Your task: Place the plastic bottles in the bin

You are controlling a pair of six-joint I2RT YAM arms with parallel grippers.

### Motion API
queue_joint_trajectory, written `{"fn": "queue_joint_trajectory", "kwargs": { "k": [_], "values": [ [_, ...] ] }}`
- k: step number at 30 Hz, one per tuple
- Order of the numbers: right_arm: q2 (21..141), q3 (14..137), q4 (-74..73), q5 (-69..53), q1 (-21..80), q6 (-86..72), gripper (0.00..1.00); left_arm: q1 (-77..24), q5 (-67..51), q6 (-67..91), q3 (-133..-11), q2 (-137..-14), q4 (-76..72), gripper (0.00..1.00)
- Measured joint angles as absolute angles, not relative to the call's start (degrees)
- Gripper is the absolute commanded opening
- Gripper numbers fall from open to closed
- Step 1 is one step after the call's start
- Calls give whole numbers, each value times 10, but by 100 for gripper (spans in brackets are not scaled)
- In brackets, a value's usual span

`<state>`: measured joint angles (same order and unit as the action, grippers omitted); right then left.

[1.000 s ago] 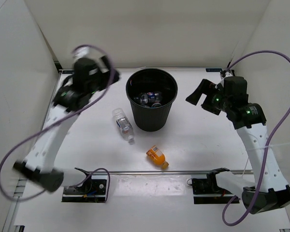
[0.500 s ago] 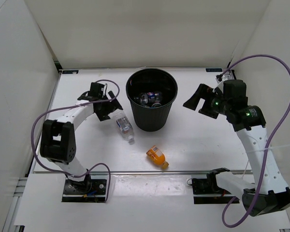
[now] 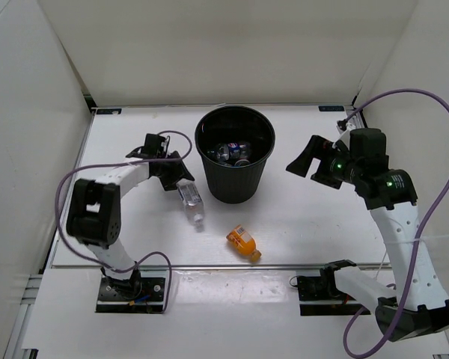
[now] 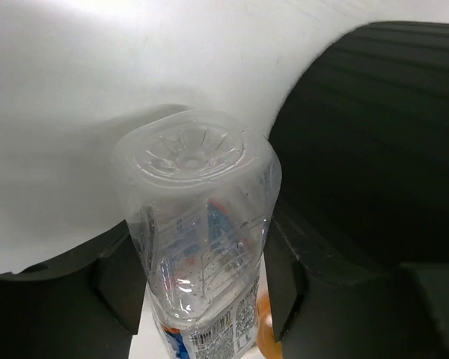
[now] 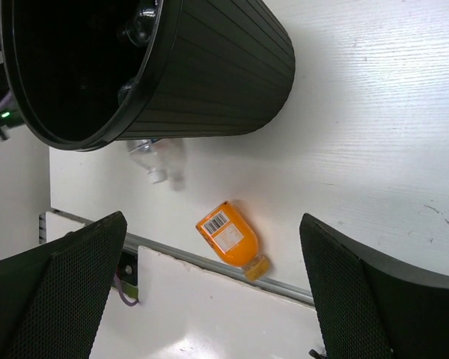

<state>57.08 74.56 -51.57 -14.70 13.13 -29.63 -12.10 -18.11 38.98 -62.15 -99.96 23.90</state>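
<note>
1. Bin stands upright mid-bench. We see several bottles lying in the bottom, but can't count them.
2. Clear bottle w/ label is held tilted, base lifted off the bench, just left of the bin, base twd the left jaws, cap twd the near edge.
3. Left jaws: low at the bottle's base end. In the wrist view the fingers sit either side of the bottle, close against it. They're clenched on it.
4. Orange bottle lies on its side in front of the bin, apart from it, near the bench's front edge; barcode label faces up.
5. Right jaws: spread wide, nothing btwn them, held above the bench right of the bin.
</note>
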Motion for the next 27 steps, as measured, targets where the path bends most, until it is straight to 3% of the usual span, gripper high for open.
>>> {"fn": "queue_joint_trajectory", "kwargs": {
  "k": [4, 6, 10, 14, 17, 20, 24, 27],
  "values": [
    [568, 745, -520, -145, 131, -297, 100, -121, -123, 404, -640, -875, 323, 57],
    [565, 738, -521, -144, 131, -298, 100, -126, -81, 413, -710, -814, 359, 65],
    [562, 705, -521, -143, 128, -307, 100, -146, -34, 420, -926, -769, 357, 69],
    [565, 667, -514, -143, 127, -322, 100, -198, -35, 408, -1096, -807, 333, 74],
    [575, 657, -509, -146, 127, -329, 100, -250, -37, 395, -1153, -865, 323, 78],
    [582, 655, -495, -155, 127, -328, 100, -289, -41, 373, -1180, -943, 334, 100],
    [579, 635, -468, -182, 128, -311, 100, -319, -18, 354, -1191, -1038, 401, 100],
    [559, 599, -446, -183, 142, -293, 100, -329, 24, 341, -1179, -1035, 449, 100]
  ]
}}
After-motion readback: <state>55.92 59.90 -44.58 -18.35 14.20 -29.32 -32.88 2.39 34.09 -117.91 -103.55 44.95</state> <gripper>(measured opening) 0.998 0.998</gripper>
